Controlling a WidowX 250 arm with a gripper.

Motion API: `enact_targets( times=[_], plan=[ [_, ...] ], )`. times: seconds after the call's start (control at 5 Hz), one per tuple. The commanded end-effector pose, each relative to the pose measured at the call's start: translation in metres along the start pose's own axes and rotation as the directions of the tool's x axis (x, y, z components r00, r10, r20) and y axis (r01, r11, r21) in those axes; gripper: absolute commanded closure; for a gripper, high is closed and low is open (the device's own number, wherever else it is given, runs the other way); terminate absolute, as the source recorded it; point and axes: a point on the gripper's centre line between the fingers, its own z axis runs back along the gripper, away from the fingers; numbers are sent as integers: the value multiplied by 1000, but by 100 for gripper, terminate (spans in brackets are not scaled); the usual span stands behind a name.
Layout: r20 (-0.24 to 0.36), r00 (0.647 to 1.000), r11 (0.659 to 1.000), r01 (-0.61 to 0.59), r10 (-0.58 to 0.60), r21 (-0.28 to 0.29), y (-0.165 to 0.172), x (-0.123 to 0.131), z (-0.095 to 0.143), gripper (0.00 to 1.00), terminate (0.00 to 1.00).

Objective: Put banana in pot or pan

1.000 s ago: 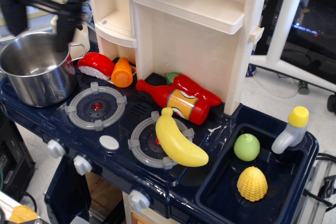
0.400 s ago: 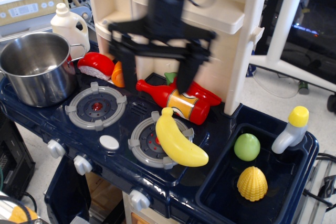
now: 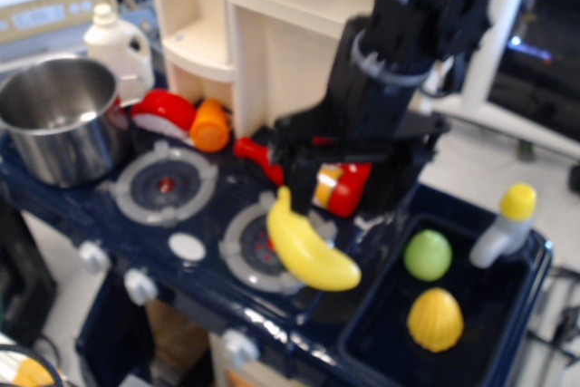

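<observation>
The yellow banana lies on the front right burner of the toy stove. The shiny steel pot stands at the far left on the stove top, with nothing visible inside. My black gripper hangs open just above and behind the banana, its two fingers spread wide, one finger near the banana's top end and the other to the right. It holds nothing. The frame is blurred by motion.
A red ketchup bottle lies behind the banana, partly hidden by the gripper. An orange piece and a red piece lie near the pot. A green ball and yellow corn sit in the sink. The cream cabinet rises behind.
My gripper has swept from above the pot at far left, across the stove to the right, and come down over the banana. The banana and pot have not moved.
</observation>
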Motion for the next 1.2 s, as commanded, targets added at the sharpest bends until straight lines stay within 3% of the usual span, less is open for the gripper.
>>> enact_targets(
  times=[0.0,0.2,0.4,0.6,1.0],
  plan=[
    [65,998,998,-13,17,-58,-9,11,-30,0,0],
    [69,997,997,-38,43,-65,-15,7,-47,0,0],
    [40,995,995,-94,95,-37,-15,4,-51,0,0],
    [13,995,995,-98,98,-31,-8,5,-47,100,0],
    [-11,992,977,-125,128,170,49,2,18,100,0]
  ],
)
